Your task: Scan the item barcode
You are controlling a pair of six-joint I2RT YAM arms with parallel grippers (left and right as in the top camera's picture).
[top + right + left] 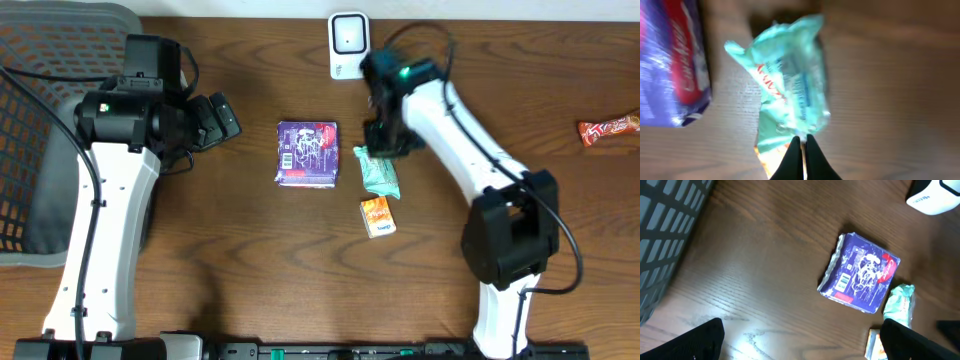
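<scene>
Now, nearest to you on the brown table (250, 260) lies a small orange packet (378, 216), its far end touching the near end of the mint-green packet (381, 175). That mint-green packet is crumpled and lies flat, running near to far, just right of the middle of the table. Your right gripper (801, 147) hangs directly above it with its two fingers pressed together. In the wrist view the tips point at the packet's near end, but you cannot tell whether they touch the wrapper.

Just left of it, across a narrow strip of wood, a square purple packet (307, 153) lies flat with a barcode (842, 282) showing on its left edge.

Further left and slightly farther back, your left gripper (218, 118) is over bare wood with its jaws spread wide and nothing between them. Its dark fingers (705, 340) sit at the bottom corners of the wrist view.

At the far edge, just beyond your right wrist, stands the white scanner (348, 45). A red candy bar (608, 130) lies well apart at the right edge. A grey mesh basket (50, 60) fills the far left corner.
</scene>
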